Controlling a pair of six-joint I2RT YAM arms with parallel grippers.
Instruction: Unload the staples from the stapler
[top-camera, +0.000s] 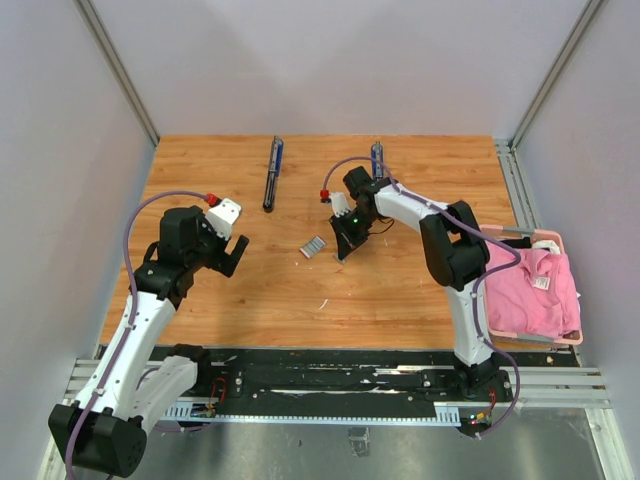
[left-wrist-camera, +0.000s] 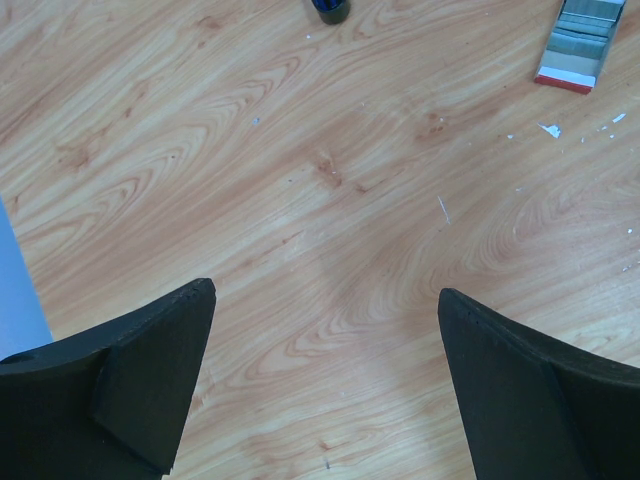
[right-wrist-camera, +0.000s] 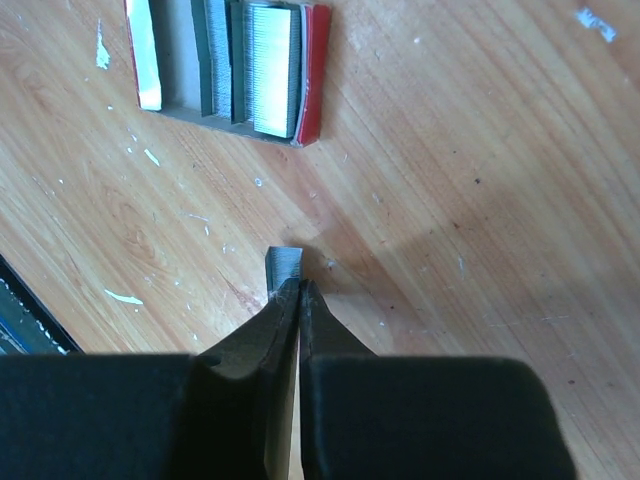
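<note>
Desk (top-camera: 400, 290) of orange-toned wood, seen from above, with two robot arms fixed at its near edge. At the left, the left arm (top-camera: 140, 310) bends over the desk. The left jaws stand wide open above bare wood and hold nothing; its wrist view shows the two black fingers (left-wrist-camera: 130, 390) far apart. Further right, toward the far edge, a dark blue stapler (top-camera: 272, 173) lies lengthwise, pointing away from the arms. Near the middle of the desk lies a small open box (top-camera: 314, 246) with a red edge, and rows of grey staples sit inside it. Just right of the box, the right jaws are closed on the staples (right-wrist-camera: 283, 266), a short silvery strip pinched at one end between the black tips. Its free end sticks out toward the box. The strip sits low over the wood, well apart from the stapler; whether it touches the desk cannot be told. Behind the right arm (top-camera: 440, 230), a second dark long tool (top-camera: 377, 152) lies near the far edge, partly hidden. At the desk's right edge, a pink basket (top-camera: 555, 243) holds a crumpled pink cloth (top-camera: 530, 290).
</note>
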